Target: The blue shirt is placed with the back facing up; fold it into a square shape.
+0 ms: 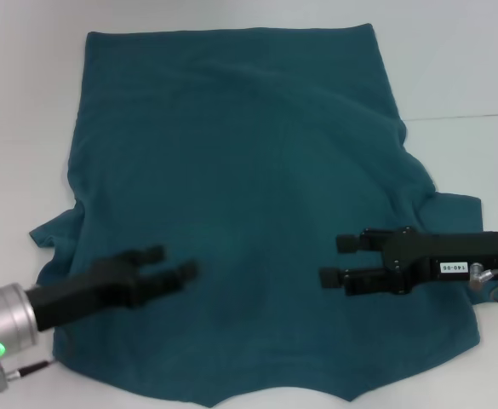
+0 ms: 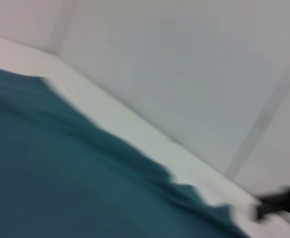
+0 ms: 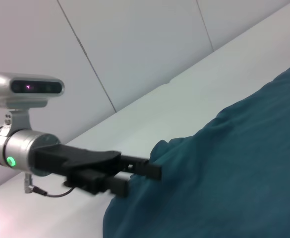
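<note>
Step in hand: you are at the start of the fold; the blue shirt lies spread flat on the white counter, no fold made yet as far as the head view shows.
Shirt position: it lies under both tools, reaching from well beyond their tips back to the near counter edge, with a sleeve poking out to the outer side of each tool.
Left tool: it hovers above the shirt's near-left part, fingers parted with a clear gap between them, holding nothing; its outline is smeared, so I judge it to be in motion.
Right tool: it hangs over the shirt's near-right part, tips pointing across at the left tool, the two fingers apart and empty.
Next move: I judge you need each tool to go out to its own side and take a sleeve or side edge, then carry it inward over the back. That calls for a low approach and a pinch of the top layer right at the edge.
Edges: the sleeve outside the left tool is rumpled and lifts slightly, an easier pick; the one beyond the right tool lies flatter. The hem nearest the robot is close to the counter's edge.
Open room: bare counter lies outside each tool and beyond the shirt's far end; the two tools are well apart, so inward folds have room.
</note>
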Controlling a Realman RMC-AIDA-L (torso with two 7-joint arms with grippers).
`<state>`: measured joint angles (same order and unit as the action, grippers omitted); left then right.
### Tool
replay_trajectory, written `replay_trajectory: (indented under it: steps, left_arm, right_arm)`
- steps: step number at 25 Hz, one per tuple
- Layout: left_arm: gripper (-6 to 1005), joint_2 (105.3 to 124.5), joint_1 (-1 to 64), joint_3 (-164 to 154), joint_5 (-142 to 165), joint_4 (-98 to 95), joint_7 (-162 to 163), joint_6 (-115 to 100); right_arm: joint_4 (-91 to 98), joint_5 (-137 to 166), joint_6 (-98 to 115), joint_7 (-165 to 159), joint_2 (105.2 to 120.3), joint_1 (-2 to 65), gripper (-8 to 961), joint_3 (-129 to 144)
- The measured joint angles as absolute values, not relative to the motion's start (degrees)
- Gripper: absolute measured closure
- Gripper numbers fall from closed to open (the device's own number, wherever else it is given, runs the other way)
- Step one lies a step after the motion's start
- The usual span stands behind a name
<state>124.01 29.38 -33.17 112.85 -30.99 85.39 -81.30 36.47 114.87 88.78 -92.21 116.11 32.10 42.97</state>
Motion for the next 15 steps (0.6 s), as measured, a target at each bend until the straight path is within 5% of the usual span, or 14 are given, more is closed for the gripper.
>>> replay_trajectory:
  steps: [15]
  left_arm:
    - [123,123.06,27.1,-20.9,112.9,-31.5,89.0,-72.4]
  right_arm:
    - [36.4,114.6,87.1,-93.1,117.25,32.3,39,42.9]
